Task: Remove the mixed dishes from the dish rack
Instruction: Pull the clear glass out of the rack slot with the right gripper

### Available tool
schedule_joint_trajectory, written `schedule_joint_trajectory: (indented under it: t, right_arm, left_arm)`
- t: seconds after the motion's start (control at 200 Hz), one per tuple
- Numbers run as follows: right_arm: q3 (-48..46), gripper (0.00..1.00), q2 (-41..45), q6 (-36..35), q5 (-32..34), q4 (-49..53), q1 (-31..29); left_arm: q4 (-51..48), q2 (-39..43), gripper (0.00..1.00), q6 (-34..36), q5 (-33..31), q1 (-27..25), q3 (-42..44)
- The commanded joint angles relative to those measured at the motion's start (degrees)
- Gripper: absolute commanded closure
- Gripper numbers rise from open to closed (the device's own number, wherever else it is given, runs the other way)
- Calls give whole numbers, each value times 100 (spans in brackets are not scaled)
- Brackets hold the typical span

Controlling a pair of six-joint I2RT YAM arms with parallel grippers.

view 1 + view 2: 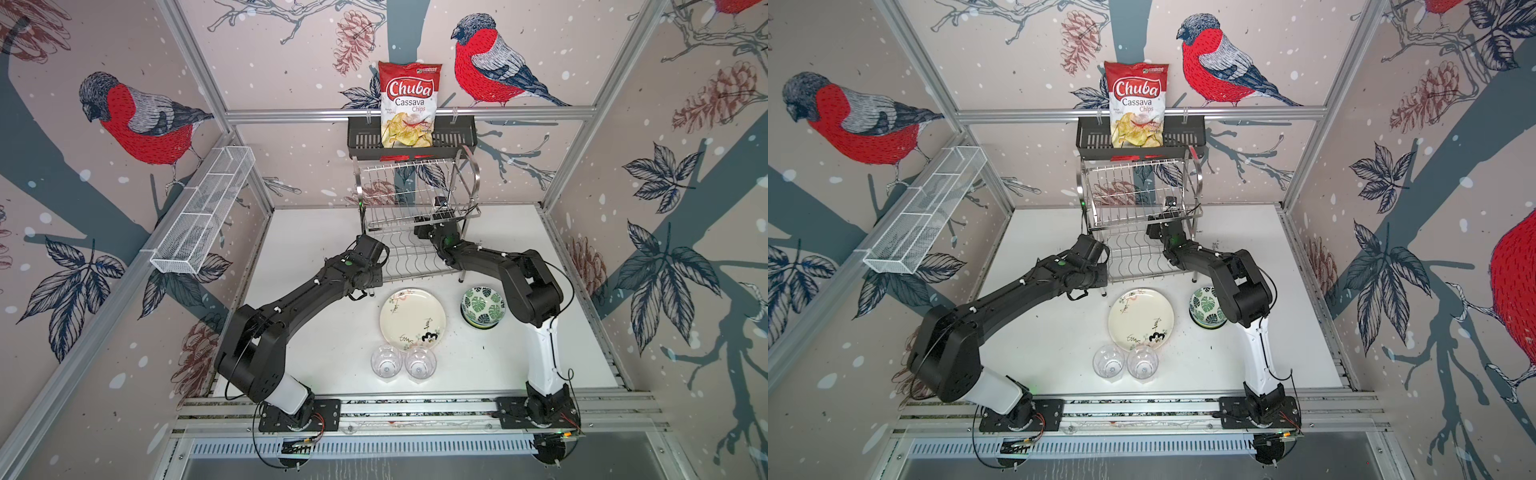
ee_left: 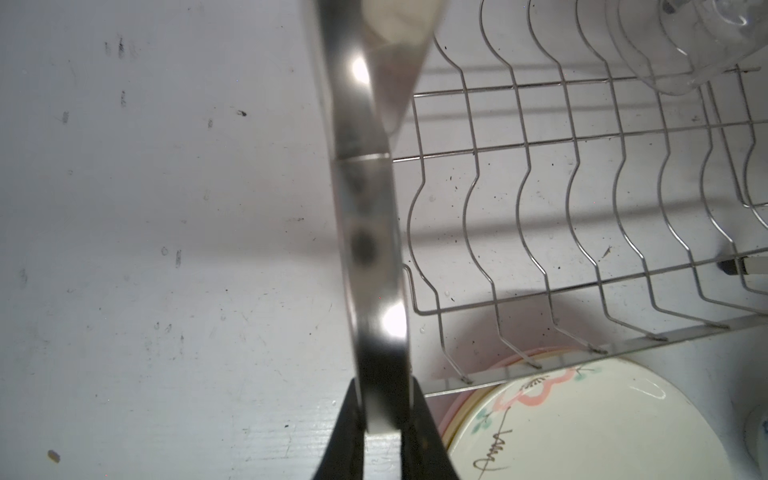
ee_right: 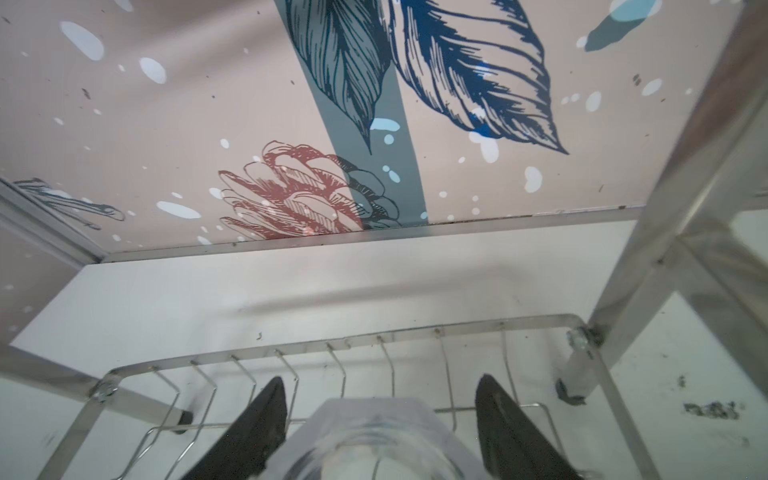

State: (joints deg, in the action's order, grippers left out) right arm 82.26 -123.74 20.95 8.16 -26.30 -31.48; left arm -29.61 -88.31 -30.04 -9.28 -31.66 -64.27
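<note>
The chrome dish rack (image 1: 411, 195) (image 1: 1138, 195) stands at the back of the white table. My left gripper (image 2: 384, 386) (image 1: 365, 291) is shut on the flat chrome band of the rack's left side. My right gripper (image 3: 381, 378) (image 1: 420, 226) reaches into the lower tier, its fingers closed on a clear glass tumbler (image 3: 374, 440) (image 2: 698, 45) lying there. In front of the rack a cream floral plate (image 1: 412, 320) (image 2: 582, 424) tops a stack with a pink rim (image 2: 540, 354) showing. A green-leaf bowl (image 1: 483, 305) sits on stacked bowls. Two tumblers (image 1: 386, 361) (image 1: 420, 361) stand near the front.
A red-and-white chips bag (image 1: 409, 104) sits in a black slotted basket (image 1: 361, 137) hung above the rack. A long white mesh tray (image 1: 203, 212) is fixed to the left frame. My right arm's elbow (image 1: 528, 286) hangs beside the bowls.
</note>
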Motion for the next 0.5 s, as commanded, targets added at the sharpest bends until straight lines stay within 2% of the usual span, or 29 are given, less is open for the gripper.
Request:
schedule_joint_trajectory:
  t: [0.0, 0.49]
  right_arm:
    - [-190, 78, -28, 880, -1271, 838, -7]
    - [-684, 80, -62, 2416, -2654, -579, 46]
  left_arm:
    - [581, -17, 100, 5, 299, -24, -14]
    - [640, -55, 100, 24, 292, -22, 58]
